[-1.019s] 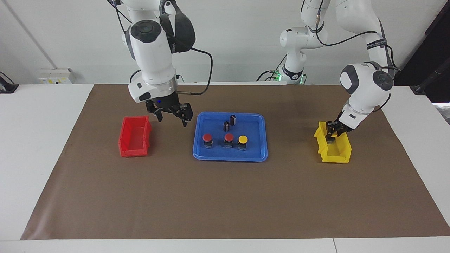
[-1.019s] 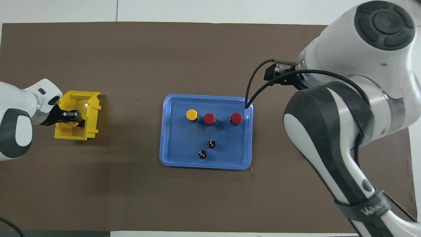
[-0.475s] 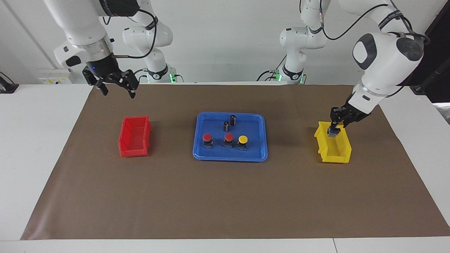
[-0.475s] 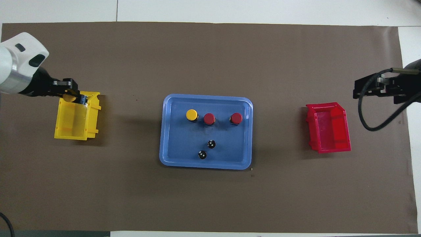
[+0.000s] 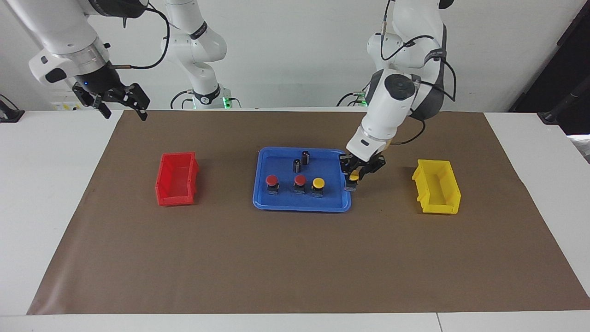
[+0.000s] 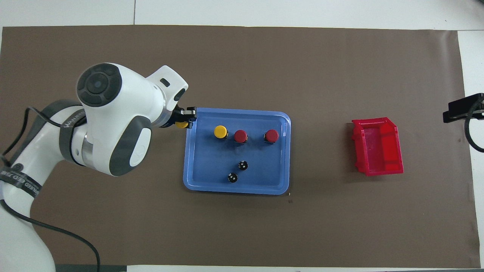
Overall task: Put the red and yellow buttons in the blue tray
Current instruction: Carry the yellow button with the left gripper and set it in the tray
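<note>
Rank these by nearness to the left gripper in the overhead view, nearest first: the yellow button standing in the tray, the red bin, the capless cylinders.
From the left gripper, holding a yellow button:
1. Yellow button, in the blue tray.
2. Capless cylinders, in the tray nearer the robots.
3. Red bin, right arm's end.

Overhead: black right gripper (image 6: 463,111) cut off by picture edge, fingertips not visible. Held yellow-capped push button (image 6: 182,124) partly hidden under white left arm's wrist (image 6: 166,109); its dark body unseen there.
</note>
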{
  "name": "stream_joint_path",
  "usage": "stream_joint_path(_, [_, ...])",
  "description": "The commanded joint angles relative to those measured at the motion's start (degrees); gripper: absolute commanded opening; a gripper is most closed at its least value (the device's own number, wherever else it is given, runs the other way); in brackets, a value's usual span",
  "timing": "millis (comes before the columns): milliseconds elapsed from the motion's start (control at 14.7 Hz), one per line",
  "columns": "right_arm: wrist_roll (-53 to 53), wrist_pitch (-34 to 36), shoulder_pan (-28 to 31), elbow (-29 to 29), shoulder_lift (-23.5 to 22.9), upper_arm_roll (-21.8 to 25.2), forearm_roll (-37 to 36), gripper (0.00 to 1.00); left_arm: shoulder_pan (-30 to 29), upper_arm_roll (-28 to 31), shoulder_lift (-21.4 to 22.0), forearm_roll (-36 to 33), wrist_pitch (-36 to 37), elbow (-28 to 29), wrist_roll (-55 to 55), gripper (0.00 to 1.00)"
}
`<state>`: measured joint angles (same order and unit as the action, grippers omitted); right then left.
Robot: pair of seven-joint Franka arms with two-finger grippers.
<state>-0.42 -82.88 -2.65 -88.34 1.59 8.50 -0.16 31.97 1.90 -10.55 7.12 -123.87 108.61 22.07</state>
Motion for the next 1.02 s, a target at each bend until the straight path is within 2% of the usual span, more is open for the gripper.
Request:
stream_joint_path(0, [-1.86,1.41,-0.51,-0.17,0.43,0.29,-0.01,1.00,0.90,1.09,-0.96,1.23,-2.61,1.08,-0.45,0.01])
stream_joint_path(272, [-1.33,0.79,-0.43,-0.78,0.51,-0.06,-0.72,1.00,2.92,1.00,-1.40,1.23,-3.65,2.22,0.95,0.01])
stream_joint_path(475, [-1.77,0.62,-0.43,-1.75,0.78,0.02,-0.72,1.00,3.80,1.00,-4.03,1.23,-6.82,2.66,1.31,0.01])
stream_joint_path(543, [-2.30,0.88,-0.43,-1.40,0.61,0.20,-0.72,1.00,3.80,1.00,-4.21,1.23,-6.83,2.75,1.04,0.04])
stream_joint_path(611, [-3.00,1.23,-0.43,-1.23,0.60,0.29,-0.72,1.00,3.71,1.00,-4.21,1.23,-6.83,2.66,0.78,0.19])
stream_joint_path(747, [-3.09,0.36,-0.16,-1.75,0.69,0.37,-0.72,1.00,3.54,1.09,-4.30,1.23,-6.65,2.22,0.95,0.62])
stream_joint_path(883, [-2.83,0.00,-0.16,-2.19,1.13,0.20,-0.63,1.00,3.54,1.17,-4.04,1.23,-5.25,1.61,1.22,0.86])
stream_joint_path(951, [-2.57,-0.09,-0.34,-2.19,1.22,0.11,-0.63,1.00,3.27,1.26,-3.69,1.23,-4.11,1.08,1.22,0.93])
